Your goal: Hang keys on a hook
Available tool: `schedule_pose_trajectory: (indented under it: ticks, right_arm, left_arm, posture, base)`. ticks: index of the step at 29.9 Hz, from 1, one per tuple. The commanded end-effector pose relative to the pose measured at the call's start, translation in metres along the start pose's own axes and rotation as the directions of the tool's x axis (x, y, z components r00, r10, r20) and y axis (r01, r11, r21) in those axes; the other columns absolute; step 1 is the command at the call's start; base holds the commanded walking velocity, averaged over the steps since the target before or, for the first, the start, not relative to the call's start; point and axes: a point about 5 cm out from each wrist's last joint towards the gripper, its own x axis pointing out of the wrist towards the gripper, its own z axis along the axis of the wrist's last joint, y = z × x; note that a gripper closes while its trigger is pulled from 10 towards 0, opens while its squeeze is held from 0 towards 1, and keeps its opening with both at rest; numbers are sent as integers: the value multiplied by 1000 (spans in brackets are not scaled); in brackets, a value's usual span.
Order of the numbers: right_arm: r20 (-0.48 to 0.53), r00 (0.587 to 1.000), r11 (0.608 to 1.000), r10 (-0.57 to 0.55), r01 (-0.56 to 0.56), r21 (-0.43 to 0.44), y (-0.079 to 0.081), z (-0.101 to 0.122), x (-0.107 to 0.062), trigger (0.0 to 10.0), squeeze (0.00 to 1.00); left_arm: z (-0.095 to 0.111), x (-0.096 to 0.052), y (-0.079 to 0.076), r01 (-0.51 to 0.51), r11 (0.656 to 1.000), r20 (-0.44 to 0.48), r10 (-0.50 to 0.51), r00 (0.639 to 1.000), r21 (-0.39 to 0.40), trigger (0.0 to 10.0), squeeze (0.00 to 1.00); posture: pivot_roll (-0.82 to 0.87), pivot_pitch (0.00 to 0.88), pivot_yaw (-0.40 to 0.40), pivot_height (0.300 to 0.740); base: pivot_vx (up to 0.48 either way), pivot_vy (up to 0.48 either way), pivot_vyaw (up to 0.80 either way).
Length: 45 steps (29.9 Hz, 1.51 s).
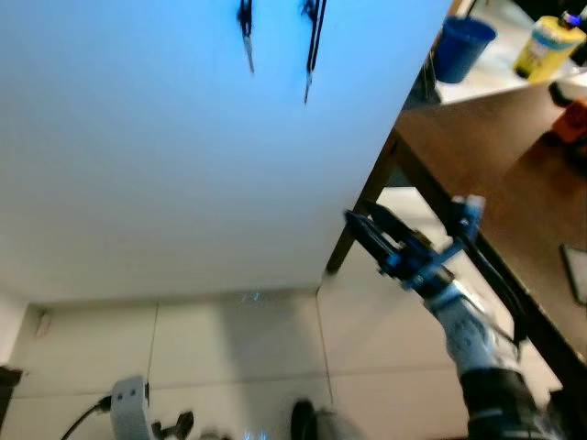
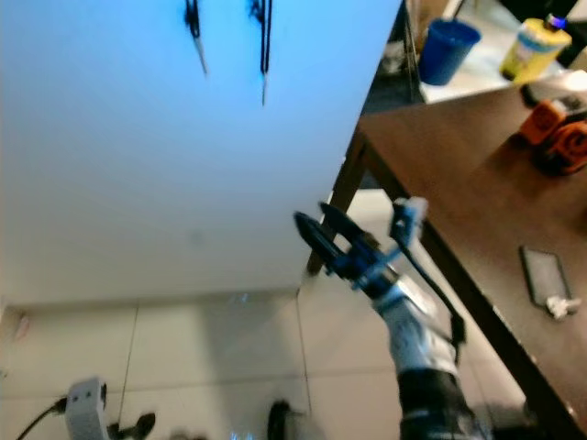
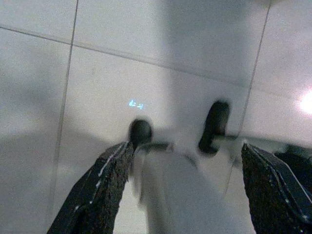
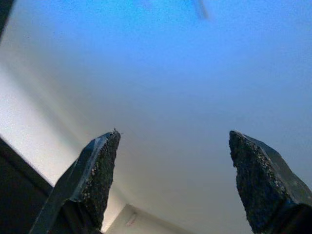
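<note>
Right end effector raised toward wall, fingers spread, nothing held.

The right end effector [image 2: 316,229] points up at the pale wall [image 1: 165,183], fingers parted with empty space between, probably positioned for an approach. Dark items, likely keys [image 1: 314,41], already hang high on that wall; the hook itself cannot be resolved. The left end effector [image 3: 180,180] hangs open over the tiled floor [image 3: 97,73], idle. A brown bench [image 2: 459,183] at right carries orange items.
</note>
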Motion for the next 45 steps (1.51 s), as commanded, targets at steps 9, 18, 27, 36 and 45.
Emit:
schedule_pose_trajectory:
  ticks: [9, 18, 27, 36, 45]
  right_arm:
    - [31, 974, 973, -226, 227, -48, -24, 13, -18, 10000, 0]
    - [103, 931, 922, -350, 362, -137, -38, 41, -21, 10000, 0]
    - [136, 921, 889, -364, 387, -244, -37, 52, -12, 10000, 0]
    - [117, 935, 898, -334, 353, -264, -28, 45, -1, 10000, 0]
    - [109, 934, 890, -341, 358, -282, -27, 43, 5, 10000, 0]
  left_arm:
    - [-14, -1, -5, 28, 999, -52, -27, 998, 26, 10000, 0]
    - [-7, 1, -14, 96, 989, -25, -94, 995, 111, 10000, 0]
    - [-2, 4, -23, 145, 978, -10, -146, 989, 150, 10000, 0]
    - [0, 6, -32, 176, 967, -7, -178, 984, 183, 10000, 0]
    - [11, 9, -41, 204, 961, 33, -214, 976, 189, 10000, 0]
  posture:
    - [-52, 124, -21, 740]
    - [-52, 103, -22, 740]
    - [-50, 98, -17, 740]
    - [-48, 98, -16, 740]
    - [-43, 98, -17, 740]
  base:
    - [-351, 0, -784]
    - [0, 0, -781]
    - [167, 0, -310]
    - [416, 0, 0]
    - [396, 0, -622]
